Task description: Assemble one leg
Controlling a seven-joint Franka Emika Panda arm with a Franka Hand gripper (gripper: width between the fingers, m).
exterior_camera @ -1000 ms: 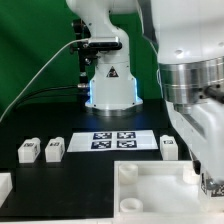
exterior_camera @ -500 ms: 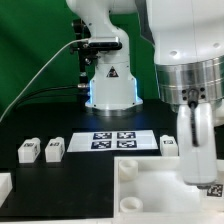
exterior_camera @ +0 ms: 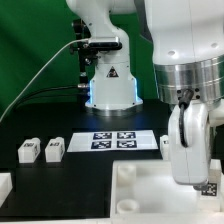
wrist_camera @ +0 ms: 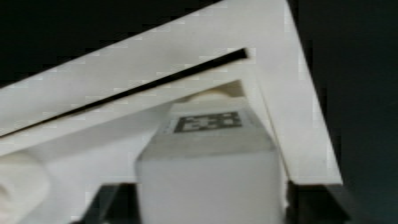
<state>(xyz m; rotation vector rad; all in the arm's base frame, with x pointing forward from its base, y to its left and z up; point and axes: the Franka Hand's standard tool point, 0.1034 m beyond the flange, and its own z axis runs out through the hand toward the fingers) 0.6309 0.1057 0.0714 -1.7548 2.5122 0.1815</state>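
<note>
My gripper (exterior_camera: 198,178) hangs low at the exterior view's right, over the right side of the large white square part (exterior_camera: 140,190). In the wrist view the gripper (wrist_camera: 206,206) is opening around a leg (wrist_camera: 206,160), a chunky white post with a square tag. Dark fingers (wrist_camera: 118,207) stand loosely on both sides of it. The leg's far end reaches the square part's rim (wrist_camera: 160,70). In the exterior view only that leg's tag (exterior_camera: 210,188) peeks out beside the hand. Two more legs (exterior_camera: 28,151) (exterior_camera: 54,149) stand at the left. Another (exterior_camera: 167,143) is half hidden behind the arm.
The marker board (exterior_camera: 115,141) lies on the black table between the loose legs. The arm's base (exterior_camera: 110,85), with blue light and cables, stands behind it. A white piece (exterior_camera: 4,185) shows at the lower left edge.
The arm's hand has turned in place, still low over the square part's right side. The loose legs have not moved.
</note>
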